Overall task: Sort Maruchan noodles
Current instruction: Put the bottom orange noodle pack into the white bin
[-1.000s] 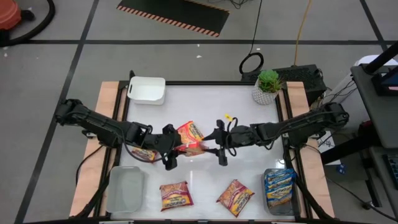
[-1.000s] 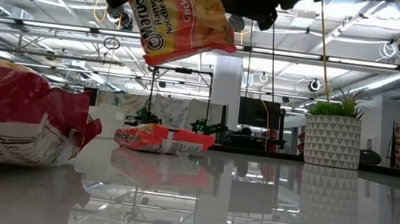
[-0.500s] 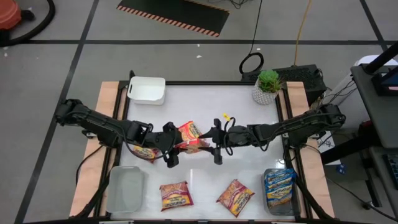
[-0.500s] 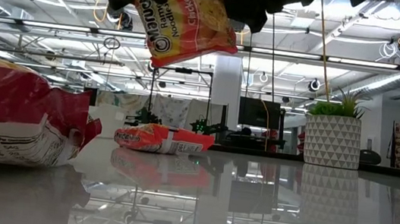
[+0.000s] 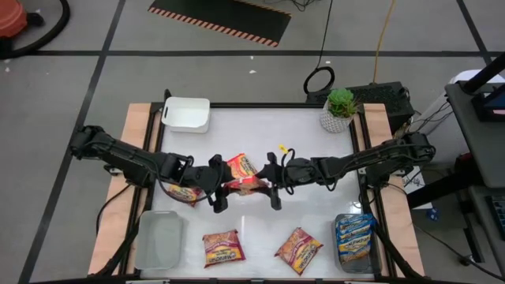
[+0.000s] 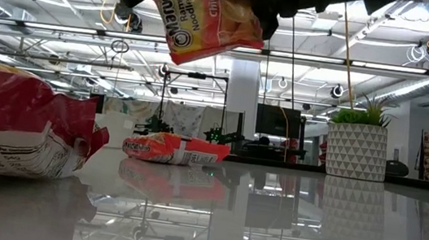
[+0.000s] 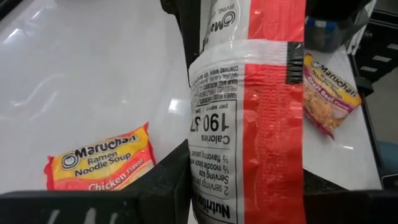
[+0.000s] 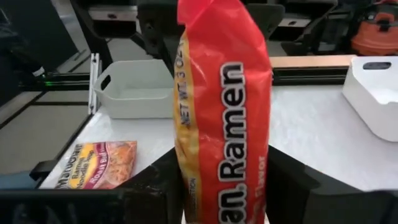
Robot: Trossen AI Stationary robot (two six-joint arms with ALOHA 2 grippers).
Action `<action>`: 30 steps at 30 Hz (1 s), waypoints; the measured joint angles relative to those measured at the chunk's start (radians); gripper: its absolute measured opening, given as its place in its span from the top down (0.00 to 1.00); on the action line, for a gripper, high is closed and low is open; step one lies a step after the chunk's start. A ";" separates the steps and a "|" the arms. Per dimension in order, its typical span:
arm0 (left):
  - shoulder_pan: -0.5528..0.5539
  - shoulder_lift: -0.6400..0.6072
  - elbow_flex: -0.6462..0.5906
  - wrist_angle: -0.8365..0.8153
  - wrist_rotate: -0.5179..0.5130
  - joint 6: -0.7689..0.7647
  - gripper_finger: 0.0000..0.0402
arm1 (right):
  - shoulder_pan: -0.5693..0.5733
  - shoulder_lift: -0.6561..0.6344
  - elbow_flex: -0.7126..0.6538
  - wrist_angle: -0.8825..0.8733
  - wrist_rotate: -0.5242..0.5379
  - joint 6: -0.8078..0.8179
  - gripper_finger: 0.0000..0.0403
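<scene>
We hold one orange-red packet (image 5: 241, 174) in the air above the middle of the counter (image 5: 308, 150), the left hand (image 5: 216, 188) clamped on one edge. The right hand (image 5: 273, 187) sits around the other edge; whether it has closed, we cannot tell. For a clean handover we should confirm the right grip before loosening the left. Farther off, other packets (image 5: 222, 248) lie near the front edge and blue ones sit in the clear bin (image 5: 354, 241).
</scene>
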 joint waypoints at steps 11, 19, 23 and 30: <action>-0.013 -0.001 0.000 0.028 -0.094 -0.007 0.66 | -0.005 -0.002 0.000 0.022 -0.023 -0.014 0.70; -0.068 -0.006 0.001 0.076 -0.230 0.039 0.44 | -0.006 -0.029 0.000 0.004 -0.029 -0.018 0.69; -0.090 -0.023 0.001 0.104 -0.288 0.053 0.32 | -0.006 -0.062 0.000 -0.003 -0.028 -0.029 0.72; -0.142 -0.082 0.001 0.142 -0.370 0.097 0.25 | 0.006 -0.124 0.000 -0.036 -0.029 -0.037 0.69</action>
